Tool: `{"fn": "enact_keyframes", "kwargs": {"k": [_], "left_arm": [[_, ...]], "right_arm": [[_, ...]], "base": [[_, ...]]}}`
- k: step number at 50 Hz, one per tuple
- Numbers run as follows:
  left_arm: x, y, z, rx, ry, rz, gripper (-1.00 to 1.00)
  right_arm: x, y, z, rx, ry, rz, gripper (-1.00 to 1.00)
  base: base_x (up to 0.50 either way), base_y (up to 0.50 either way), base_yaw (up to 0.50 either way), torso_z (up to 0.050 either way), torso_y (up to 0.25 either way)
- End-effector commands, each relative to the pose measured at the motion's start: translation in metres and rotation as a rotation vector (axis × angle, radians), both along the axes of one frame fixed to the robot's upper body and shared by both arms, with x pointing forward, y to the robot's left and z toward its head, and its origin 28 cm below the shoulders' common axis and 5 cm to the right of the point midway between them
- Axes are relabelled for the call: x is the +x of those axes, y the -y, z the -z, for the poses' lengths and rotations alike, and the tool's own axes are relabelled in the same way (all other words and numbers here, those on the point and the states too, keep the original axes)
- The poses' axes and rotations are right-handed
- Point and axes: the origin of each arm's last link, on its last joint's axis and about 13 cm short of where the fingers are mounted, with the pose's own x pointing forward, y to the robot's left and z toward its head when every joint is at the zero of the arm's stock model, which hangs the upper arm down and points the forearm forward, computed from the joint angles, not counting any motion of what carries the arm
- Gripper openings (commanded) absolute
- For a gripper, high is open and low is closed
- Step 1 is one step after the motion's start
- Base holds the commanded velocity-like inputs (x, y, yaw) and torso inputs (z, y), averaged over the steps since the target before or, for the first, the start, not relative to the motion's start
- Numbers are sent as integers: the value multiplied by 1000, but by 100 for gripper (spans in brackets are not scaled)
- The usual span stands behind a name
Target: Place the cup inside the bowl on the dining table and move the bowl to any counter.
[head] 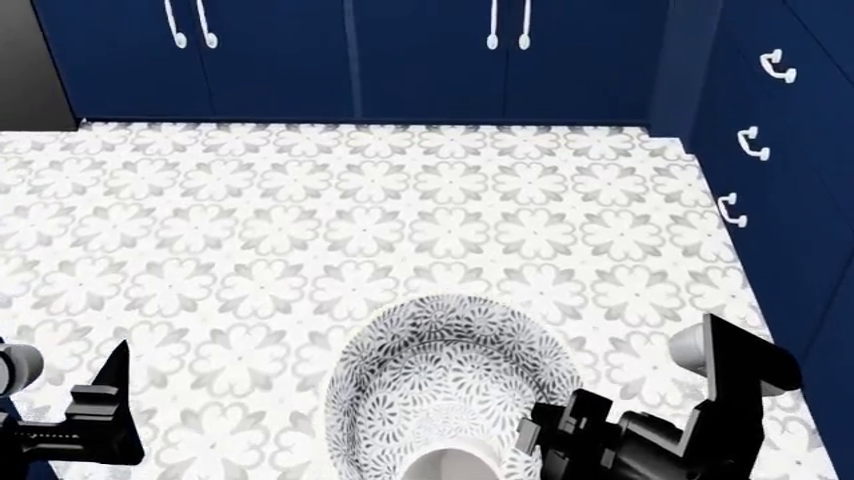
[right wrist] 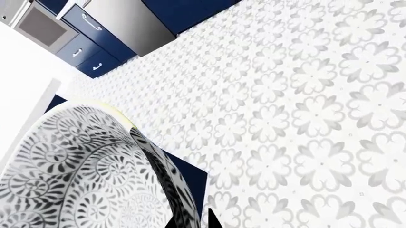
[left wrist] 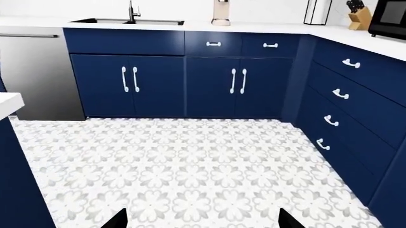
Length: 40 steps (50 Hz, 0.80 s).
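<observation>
1. Nearest to me in the head view, the right end effector (head: 554, 440) is clamped on the rim of the bowl (head: 447, 385), with one finger on the inside wall and one outside, as the right wrist view confirms at the bowl's edge (right wrist: 159, 166).
2. The bowl is held up in the air over the patterned floor (head: 334, 220), roughly level, and is not resting on any desk or counter that I can see.
3. The cup (head: 447, 466) sits inside the bowl, at the bottom; I only see its white top at the lower edge of the head view.
4. The left end effector (head: 94, 410) is low at the left side of the head view, well apart from the bowl. In the left wrist view its two fingertips (left wrist: 117, 219) stand wide apart with nothing between them.
5. Farther out, the floor runs to a row of dark blue cabinets (left wrist: 184, 85) with white handles.
6. Above the cabinets I see the counter (left wrist: 273, 26), white, with a sink (left wrist: 127, 21) set into it and a knife block (left wrist: 359, 16) near the corner.
7. A steel dishwasher front (left wrist: 35, 71) stands beside the cabinets under the sink end.
</observation>
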Motion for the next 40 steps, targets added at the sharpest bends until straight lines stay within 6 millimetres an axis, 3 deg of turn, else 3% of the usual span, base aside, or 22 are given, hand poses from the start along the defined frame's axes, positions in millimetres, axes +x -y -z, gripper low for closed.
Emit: {"fn": "enact_keyframes", "kwargs": {"k": [1,11,40], "left_arm": [[1,1,1,0,-2,3,100],[1,1,3,-1,-4,2,100],[2,2,3,-4,-9,2,100]], "right_arm": [[1,-1,-2,17,13,2,-100],[5,-3,-5,-51,35,2,-100],[14,-5,-12,7,41,-14,-100]], "base": [[500,-1,0,0,10],[500,-1,0,0,1],[500,-3,0,0,1]]}}
